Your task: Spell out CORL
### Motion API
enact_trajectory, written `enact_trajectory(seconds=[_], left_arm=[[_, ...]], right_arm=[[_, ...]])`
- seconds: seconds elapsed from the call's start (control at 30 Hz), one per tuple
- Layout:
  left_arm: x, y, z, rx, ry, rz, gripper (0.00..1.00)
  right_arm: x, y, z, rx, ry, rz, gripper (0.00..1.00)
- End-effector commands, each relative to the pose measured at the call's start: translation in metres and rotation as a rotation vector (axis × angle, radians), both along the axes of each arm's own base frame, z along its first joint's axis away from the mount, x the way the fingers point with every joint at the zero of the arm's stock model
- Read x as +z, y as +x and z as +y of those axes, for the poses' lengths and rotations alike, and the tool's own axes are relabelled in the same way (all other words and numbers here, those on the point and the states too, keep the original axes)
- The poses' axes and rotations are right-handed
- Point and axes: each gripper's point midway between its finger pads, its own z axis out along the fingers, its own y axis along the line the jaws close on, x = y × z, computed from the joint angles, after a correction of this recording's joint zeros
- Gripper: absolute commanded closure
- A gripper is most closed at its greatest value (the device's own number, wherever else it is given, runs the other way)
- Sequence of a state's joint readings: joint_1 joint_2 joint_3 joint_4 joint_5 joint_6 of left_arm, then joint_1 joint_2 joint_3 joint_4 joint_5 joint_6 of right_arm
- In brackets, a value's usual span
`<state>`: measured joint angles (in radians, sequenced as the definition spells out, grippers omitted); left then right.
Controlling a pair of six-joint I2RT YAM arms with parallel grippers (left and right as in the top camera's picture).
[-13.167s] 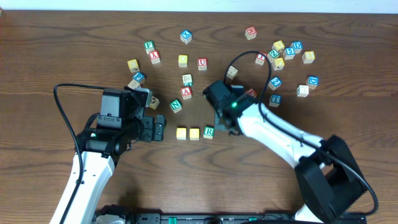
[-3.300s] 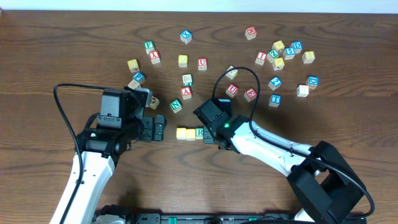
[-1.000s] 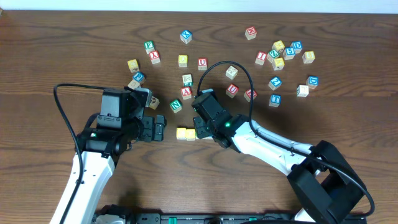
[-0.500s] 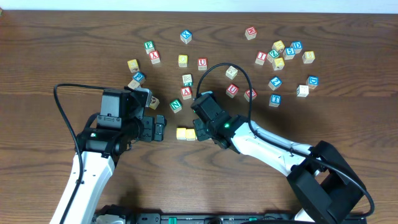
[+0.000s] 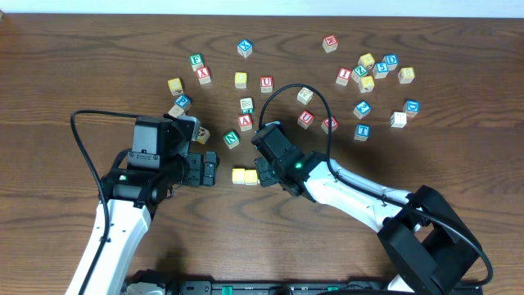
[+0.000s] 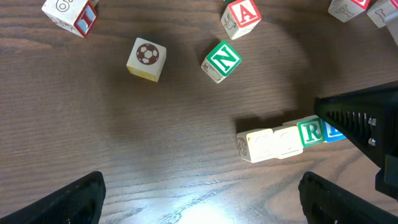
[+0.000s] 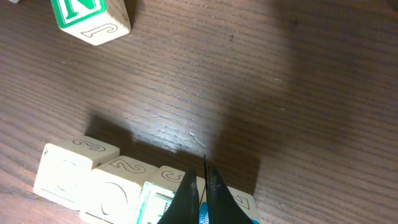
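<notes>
Four cubes lie in a touching row: two yellow-faced cubes [image 6: 255, 145] [image 6: 283, 140], the green R cube [image 6: 310, 132] and the blue L cube [image 6: 334, 131]. In the right wrist view the same row runs along the bottom: two pale cubes [image 7: 62, 171] [image 7: 115, 186], the R cube [image 7: 158, 202] and the blue cube [image 7: 239, 210]. My right gripper [image 7: 200, 190] is shut and empty, its tips over the seam between R and L. In the overhead view it [image 5: 265, 170] covers R and L, and only the yellow cubes [image 5: 243, 176] show. My left gripper [image 6: 214, 208] is open and empty, left of the row [image 5: 210, 170].
A green N cube [image 5: 232, 139] [image 6: 222, 60] [image 7: 90, 15] and a red A cube [image 5: 245, 122] sit just behind the row. A football-picture cube [image 6: 147, 59] lies further left. Many other letter cubes are scattered across the far half of the table, thickest at the back right [image 5: 372, 70].
Since 13 s ago my right gripper has moved left onto the row's right end, and the row's cubes now touch. Over the last second nothing has visibly moved. The left arm stays still.
</notes>
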<state>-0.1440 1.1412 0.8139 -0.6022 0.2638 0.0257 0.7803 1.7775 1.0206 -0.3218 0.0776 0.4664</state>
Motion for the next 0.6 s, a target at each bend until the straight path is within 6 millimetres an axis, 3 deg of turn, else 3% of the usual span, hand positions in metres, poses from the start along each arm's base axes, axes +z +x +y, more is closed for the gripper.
enact_trajectory(seconds=[0.0, 0.57], left_arm=[[-0.0008, -0.0004, 0.0005, 0.003, -0.004, 0.005, 0.02], [-0.0008, -0.0004, 0.0005, 0.003, -0.004, 0.005, 0.02]], right_arm=[[0.0014, -0.0097, 0.0081, 0.017, 0.008, 0.005, 0.99], [0.0016, -0.0098, 0.0081, 0.014, -0.001, -0.004, 0.99]])
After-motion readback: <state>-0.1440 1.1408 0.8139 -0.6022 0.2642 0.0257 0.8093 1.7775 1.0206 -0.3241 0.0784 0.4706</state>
